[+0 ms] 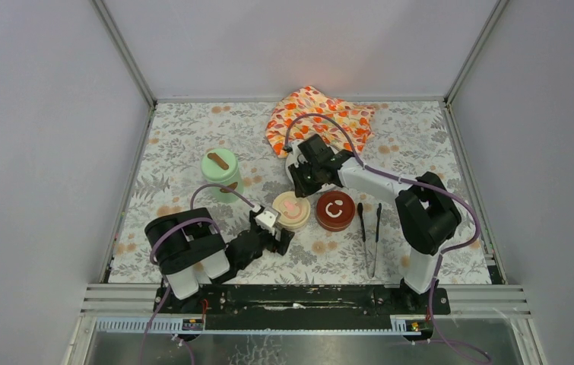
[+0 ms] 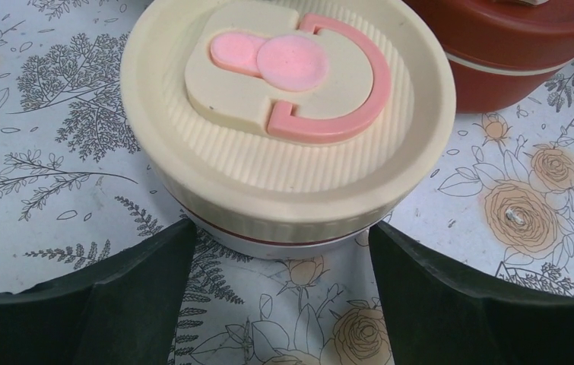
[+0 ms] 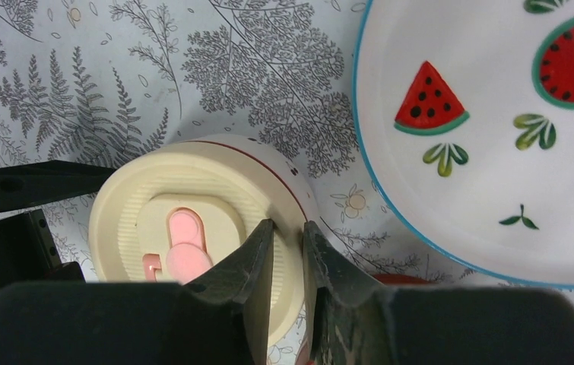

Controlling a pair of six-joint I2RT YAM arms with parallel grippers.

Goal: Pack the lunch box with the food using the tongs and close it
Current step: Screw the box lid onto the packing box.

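Observation:
The lunch box stands as three lidded pots: a tall mint-green cylinder (image 1: 220, 173), a cream-lidded bowl (image 1: 292, 211) (image 2: 287, 114) (image 3: 192, 228) and a dark red-lidded bowl (image 1: 335, 211) (image 2: 512, 46). The tongs (image 1: 369, 236) lie on the table to the right of the red bowl. No food shows. My left gripper (image 1: 282, 234) (image 2: 282, 251) is open wide, its fingers on either side of the cream bowl's near side without touching it. My right gripper (image 1: 302, 182) (image 3: 289, 224) holds the cream bowl's far rim, its jaws closed on it.
A white plate (image 3: 496, 114) with watermelon prints lies beside the cream bowl, under the right arm. An orange flower-patterned cloth (image 1: 318, 118) is bunched at the back. Walls close in the floral table mat (image 1: 420, 137) on three sides.

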